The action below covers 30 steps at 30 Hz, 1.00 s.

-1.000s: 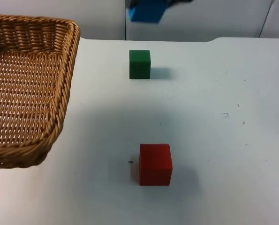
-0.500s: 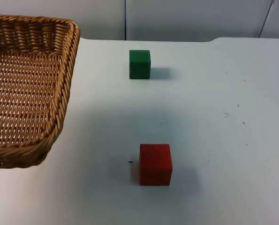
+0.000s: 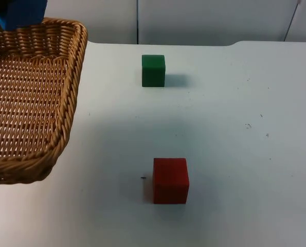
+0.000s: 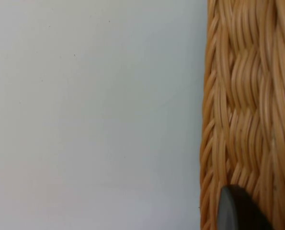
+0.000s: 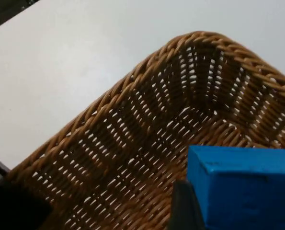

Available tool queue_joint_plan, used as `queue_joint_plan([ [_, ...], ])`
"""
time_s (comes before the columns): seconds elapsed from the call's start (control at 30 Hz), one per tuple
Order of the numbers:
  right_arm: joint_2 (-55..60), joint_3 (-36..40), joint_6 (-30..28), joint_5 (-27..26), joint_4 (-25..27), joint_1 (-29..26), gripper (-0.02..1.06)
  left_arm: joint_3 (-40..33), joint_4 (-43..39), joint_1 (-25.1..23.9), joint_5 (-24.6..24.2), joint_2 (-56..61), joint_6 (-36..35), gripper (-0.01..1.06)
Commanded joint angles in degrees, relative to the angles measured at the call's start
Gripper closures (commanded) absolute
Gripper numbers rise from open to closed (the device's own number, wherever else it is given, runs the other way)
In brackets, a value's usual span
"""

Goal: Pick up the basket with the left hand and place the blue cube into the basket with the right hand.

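Blue cube (image 5: 243,187) gripped in the right pincer (image 5: 190,211), directly above the open basket (image 3: 34,103) near its far rim — basket raised off the tabletop (image 3: 219,128), rim clamped in the left pincer (image 4: 238,211) — straight down next.
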<state>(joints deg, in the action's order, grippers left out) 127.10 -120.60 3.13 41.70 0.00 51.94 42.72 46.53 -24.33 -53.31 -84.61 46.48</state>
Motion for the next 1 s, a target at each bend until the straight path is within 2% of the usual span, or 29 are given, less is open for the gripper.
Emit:
queue_joint_plan([
  [0.0,2.45,-3.19,-0.72,1.31,1.52,0.7,1.05,-0.09,2.13,0.14,-1.06,0.79,0.18,1.05],
  [0.23,9.35,-9.77,-0.72,6.48,1.77,0.85,1.05,-0.09,2.27,0.14,-1.5,0.79,0.18,1.05],
  [0.4,12.18,-11.0,-2.04,8.99,1.77,0.85,1.05,-0.09,2.37,0.14,-1.49,0.79,0.18,1.05],
  [0.7,13.5,-11.0,-2.04,9.24,1.77,0.85,1.05,-0.09,2.62,0.14,-1.61,0.79,0.28,1.05],
  [0.77,13.5,-11.0,-2.04,9.26,1.77,0.85,0.97,-0.09,2.62,0.14,-1.61,0.79,0.28,1.05],
  [0.83,13.5,-11.0,-2.04,9.26,1.77,0.85,0.81,-0.09,2.62,0.14,-1.61,0.79,0.28,1.05],
  [0.87,13.5,-11.0,-2.04,9.26,1.77,0.85,0.81,-0.09,2.62,0.14,-1.61,0.79,0.28,1.05],
  [0.9,13.5,-11.0,-2.04,9.26,1.77,0.85,0.71,-0.09,2.62,0.14,-1.61,0.79,0.28,1.05],
  [0.97,13.5,-11.0,-2.04,9.11,1.77,0.85,0.44,-0.09,2.62,0.14,-1.61,0.79,0.28,1.05],
])
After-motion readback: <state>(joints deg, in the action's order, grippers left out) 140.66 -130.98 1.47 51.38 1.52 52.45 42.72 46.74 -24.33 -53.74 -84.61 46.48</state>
